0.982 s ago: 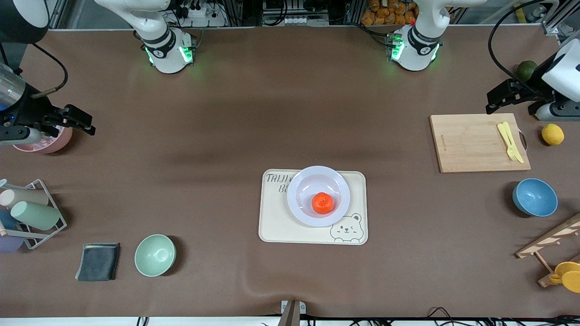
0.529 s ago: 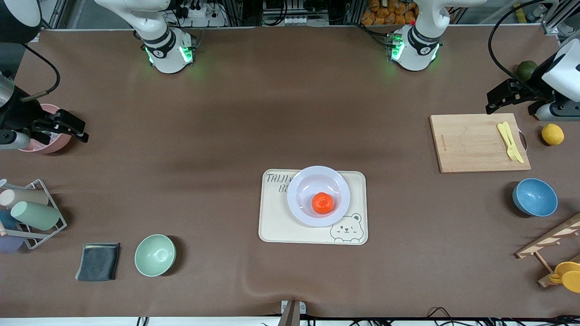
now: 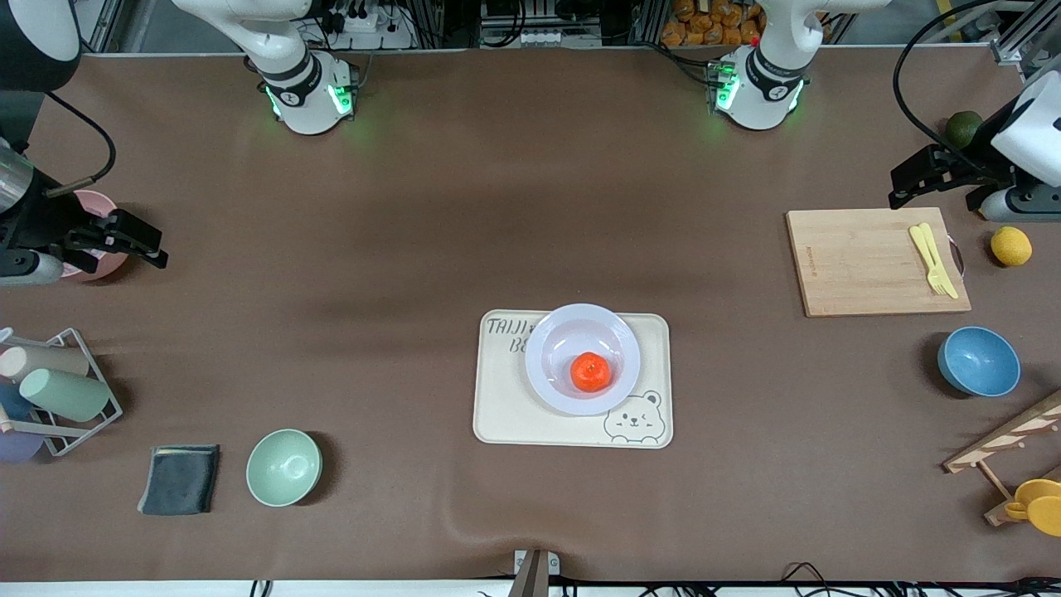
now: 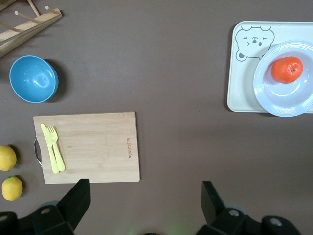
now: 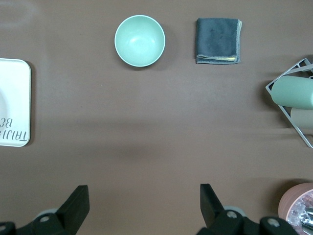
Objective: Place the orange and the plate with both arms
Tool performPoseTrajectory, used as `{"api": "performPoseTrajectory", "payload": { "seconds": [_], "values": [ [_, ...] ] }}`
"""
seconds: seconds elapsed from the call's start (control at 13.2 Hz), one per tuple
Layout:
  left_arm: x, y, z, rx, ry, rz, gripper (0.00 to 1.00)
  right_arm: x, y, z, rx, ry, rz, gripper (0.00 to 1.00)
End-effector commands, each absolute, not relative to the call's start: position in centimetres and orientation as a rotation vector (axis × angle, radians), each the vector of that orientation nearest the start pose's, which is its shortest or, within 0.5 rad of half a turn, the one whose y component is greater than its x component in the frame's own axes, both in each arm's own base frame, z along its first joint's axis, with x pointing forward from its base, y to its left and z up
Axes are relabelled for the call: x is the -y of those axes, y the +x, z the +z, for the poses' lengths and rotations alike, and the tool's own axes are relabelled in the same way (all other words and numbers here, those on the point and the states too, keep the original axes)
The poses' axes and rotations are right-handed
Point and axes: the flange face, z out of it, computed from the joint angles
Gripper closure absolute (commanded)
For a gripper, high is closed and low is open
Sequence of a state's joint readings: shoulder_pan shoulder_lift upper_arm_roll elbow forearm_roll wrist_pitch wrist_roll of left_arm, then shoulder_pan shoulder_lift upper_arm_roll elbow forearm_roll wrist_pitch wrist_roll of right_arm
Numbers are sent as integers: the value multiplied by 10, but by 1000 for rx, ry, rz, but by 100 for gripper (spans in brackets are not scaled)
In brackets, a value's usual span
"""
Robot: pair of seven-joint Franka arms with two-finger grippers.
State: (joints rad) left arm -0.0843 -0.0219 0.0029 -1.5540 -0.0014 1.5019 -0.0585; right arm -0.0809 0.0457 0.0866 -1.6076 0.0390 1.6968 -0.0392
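Two tools stand wide open and empty, well apart from the work. Orange sits in plate, touching its floor, on the side nearer the front camera; the plate rests on a cream tray at mid-table. Left tool hangs over the table just beside the cutting board, at the left arm's end. Right tool hangs beside a pink bowl at the right arm's end. Placement appears complete, so the step in hand is likely retreat: judged best done by keeping both tools high and away from the tray, so nothing nudges the plate.

Left wrist view alone shows two lemons together beside the board, and the fork on it. Right wrist view shows only a tray edge, not the orange, but gives the green bowl and grey cloth plainly.
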Motion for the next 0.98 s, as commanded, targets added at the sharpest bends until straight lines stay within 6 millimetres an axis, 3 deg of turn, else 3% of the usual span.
{"api": "performPoseTrajectory", "payload": {
  "seconds": [0.0, 0.91],
  "values": [
    [44, 538, 641, -9, -3163, 34, 0, -7, 581, 596, 47, -3117, -60, 0],
    [45, 538, 642, -11, -3163, 25, 0, -7, 580, 592, 36, -3118, -32, 0]
  ]
}}
